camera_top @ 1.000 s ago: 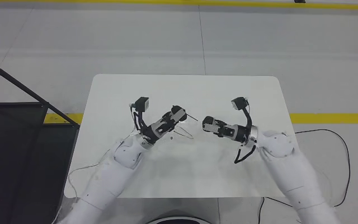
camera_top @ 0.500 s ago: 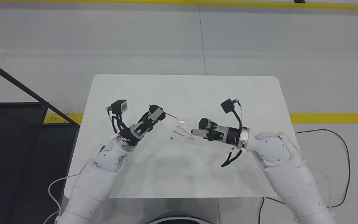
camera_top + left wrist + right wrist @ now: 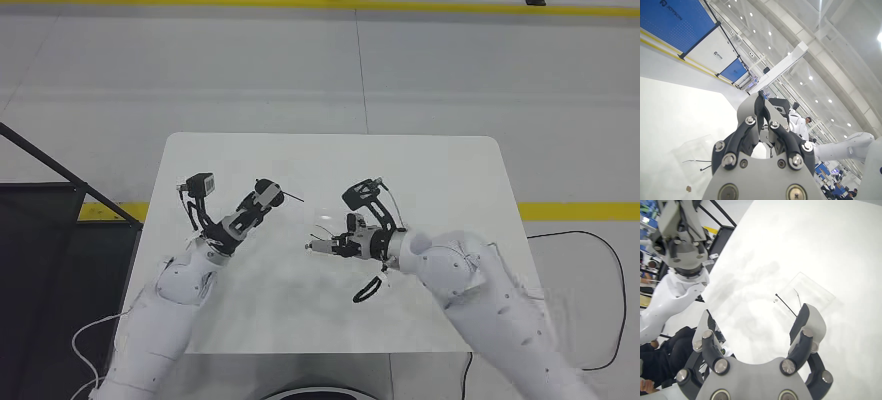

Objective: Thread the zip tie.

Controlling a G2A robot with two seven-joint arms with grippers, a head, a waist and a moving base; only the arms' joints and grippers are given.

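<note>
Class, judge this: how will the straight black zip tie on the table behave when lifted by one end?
Likely light: the zip tie is a thin strip. Probably bendy; the neighbouring strip lies kinked. Lying flat, it may slip from jaws.

Loose zip tie (image 3: 786,306) on sheet (image 3: 815,289), just before right end effector (image 3: 757,313) (second zip tie (image 3: 290,196) in left end effector (image 3: 268,190)).

Wears glossy white shells on left arm (image 3: 185,285) and right arm (image 3: 470,290). Carries a black camera block (image 3: 198,184) over each wrist, with a black cable (image 3: 362,293) looping off. Ends in left gripper (image 3: 760,106) and right gripper (image 3: 756,321): grey plates (image 3: 753,381), black linkages (image 3: 710,349), silver screws (image 3: 787,366), black pads (image 3: 800,317) on pale grey fingers (image 3: 817,321).
</note>
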